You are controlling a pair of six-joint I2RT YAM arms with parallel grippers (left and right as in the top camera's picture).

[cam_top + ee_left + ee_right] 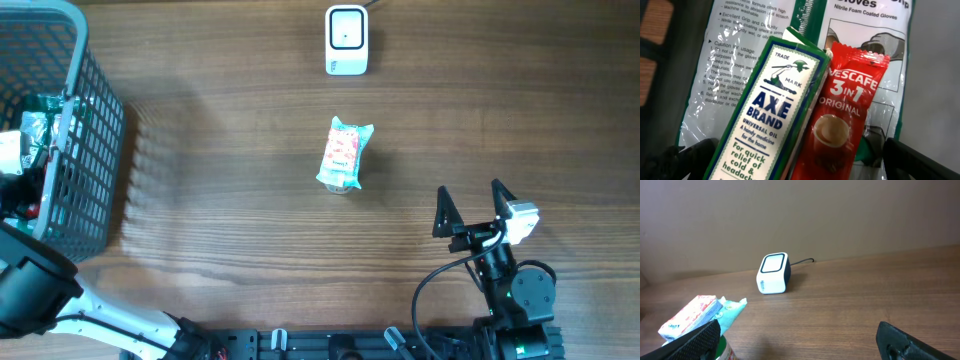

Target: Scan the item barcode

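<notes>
A white barcode scanner stands at the far middle of the table, also seen in the right wrist view as the scanner. A teal and pink packet lies in the middle of the table. My right gripper is open and empty, near the front right, well short of the packet. In the left wrist view, my left gripper is open inside the basket. Between its fingers lie a green and white Axe Brand box and a red Nescafe sachet, not gripped.
The grey mesh basket stands at the left edge and holds several items on a clear glove bag. A green-topped round thing sits under the packet's near end. The scanner's cable runs back to the wall.
</notes>
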